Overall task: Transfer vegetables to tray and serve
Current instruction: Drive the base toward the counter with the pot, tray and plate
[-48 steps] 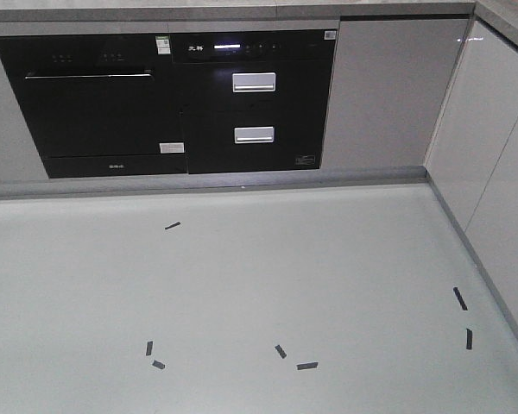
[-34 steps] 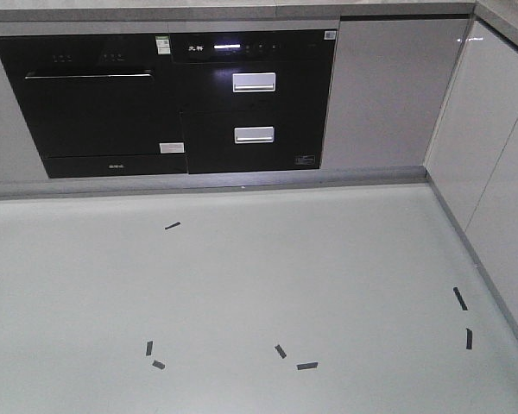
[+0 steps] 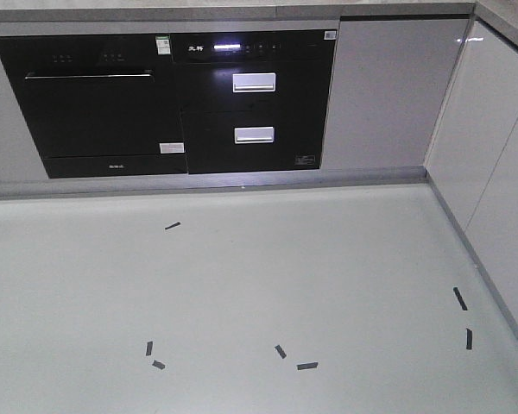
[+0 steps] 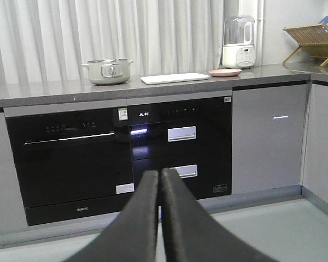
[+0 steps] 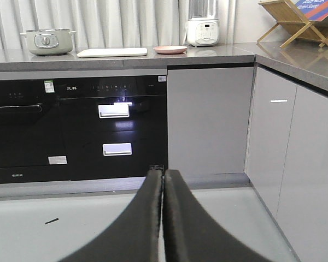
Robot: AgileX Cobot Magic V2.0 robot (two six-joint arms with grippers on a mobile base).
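**Operator:** What is the state of the grippers?

**Guide:** Check your left wrist view first. The left gripper has its jaws pressed together along their full length, with nothing between them. Your right wrist view shows the same: the right gripper has its jaws together and holds nothing. Both grippers hang above the floor and point at the cabinet front.

**Operator:** Where is the tray?

**Guide:** The tray lies flat on the counter, well apart from both grippers. To its left stands the pot. Just beside its right end sits the plate, and the blender is behind that plate. The rack stands on the side counter at far right. From this low angle you cannot tell what the tray or the plate carries.

**Operator:** What does the front view add?

**Guide:** It shows the black oven on the left and two drawers to its right, both below the counter edge. Short dark tape marks are scattered over the pale floor, including two near the right-hand cabinets.
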